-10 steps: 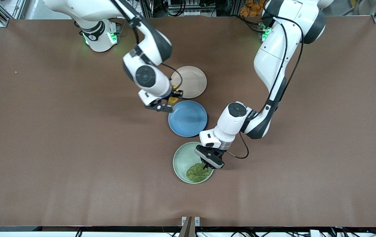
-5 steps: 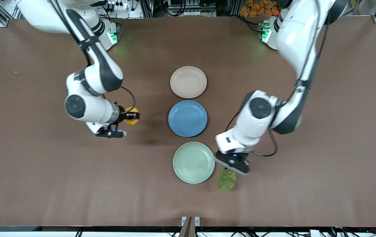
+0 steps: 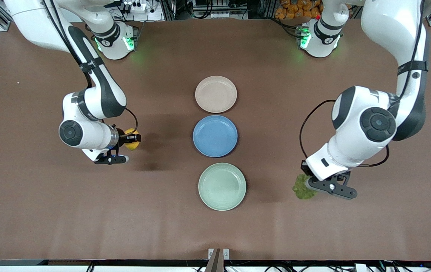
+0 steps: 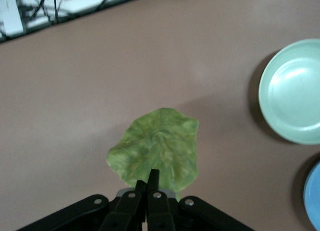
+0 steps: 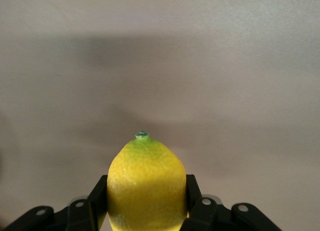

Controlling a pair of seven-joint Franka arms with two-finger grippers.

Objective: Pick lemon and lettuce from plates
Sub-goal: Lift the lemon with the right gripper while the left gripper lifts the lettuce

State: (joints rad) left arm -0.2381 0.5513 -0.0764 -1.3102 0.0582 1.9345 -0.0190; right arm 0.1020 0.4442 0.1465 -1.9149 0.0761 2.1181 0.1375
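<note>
Now lemon (image 5: 146, 186) gripped crosswise, green tip pointing outward, lettuce (image 4: 157, 148) pinched.

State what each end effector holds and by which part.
Left end effector pinches the lettuce at its edge; right end effector clamps the lemon across its sides.

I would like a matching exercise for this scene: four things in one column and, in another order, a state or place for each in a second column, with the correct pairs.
Things:
1. lemon
2. lettuce
3. mint green plate
4. blue plate

States or places:
A. nothing on it, nearest the front camera
B. held by the right gripper above bare table
C. between the other two plates
D. pinched by the left gripper above bare table

Pairs: 1-B, 2-D, 3-A, 4-C
</note>
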